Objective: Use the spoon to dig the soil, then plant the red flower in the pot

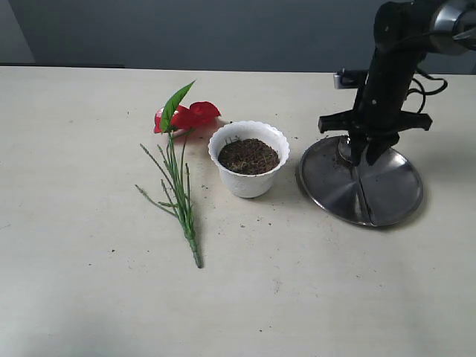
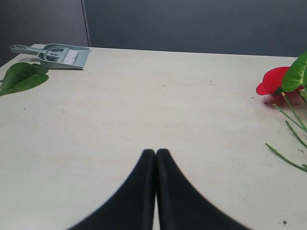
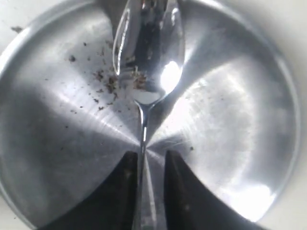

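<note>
Green stems of the artificial red flower (image 1: pixel 195 114), with its glossy heart-shaped bloom and one green leaf, are lying closest to the exterior camera, flat on the pale table (image 1: pixel 89 282) and just to the left of the small white pot (image 1: pixel 249 182) with the scalloped rim. Dark brown crumbly soil (image 1: pixel 248 156) is filling that pot nearly to the rim. To the pot's right, the round steel plate (image 1: pixel 394 193) is sitting on the table, and the right gripper (image 1: pixel 364 158) is hanging directly over it. In the right wrist view, the shiny silver spoon (image 3: pixel 148 62) is resting on the plate, bowl pointing away from the gripper, with soil crumbs scattered around it. Its thin handle is running between the two black fingers (image 3: pixel 175 191), which are standing apart, wider than the handle, not clamping it. The left gripper (image 2: pixel 156 151) is pressing its fingers together on nothing, well away from the flower, above bare table. Far behind it, a grey-green dustpan with brush (image 2: pixel 57 55) and a loose green leaf (image 2: pixel 21 76) are lying.
</note>
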`<action>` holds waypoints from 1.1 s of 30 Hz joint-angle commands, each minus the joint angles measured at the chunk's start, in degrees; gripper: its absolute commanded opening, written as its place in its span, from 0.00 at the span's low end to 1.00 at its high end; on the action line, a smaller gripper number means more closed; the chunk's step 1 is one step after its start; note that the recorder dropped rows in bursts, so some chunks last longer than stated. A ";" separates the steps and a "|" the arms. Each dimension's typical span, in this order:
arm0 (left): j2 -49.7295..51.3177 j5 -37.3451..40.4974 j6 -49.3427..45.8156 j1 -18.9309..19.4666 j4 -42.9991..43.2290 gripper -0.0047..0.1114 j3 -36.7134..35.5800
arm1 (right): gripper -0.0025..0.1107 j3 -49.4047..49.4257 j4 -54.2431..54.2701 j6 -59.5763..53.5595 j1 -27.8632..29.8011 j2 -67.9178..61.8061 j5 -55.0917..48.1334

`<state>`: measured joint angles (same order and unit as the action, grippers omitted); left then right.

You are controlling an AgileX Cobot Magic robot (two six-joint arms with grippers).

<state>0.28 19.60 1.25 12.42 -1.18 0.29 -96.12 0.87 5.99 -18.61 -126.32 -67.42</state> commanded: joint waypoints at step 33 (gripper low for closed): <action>-0.28 -0.36 -0.04 0.05 -0.06 0.04 -0.29 | 0.02 24.09 0.11 -0.37 0.27 45.96 33.76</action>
<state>0.28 19.60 1.25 12.42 -1.18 0.29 -76.68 0.74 6.00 -18.61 -85.22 -38.52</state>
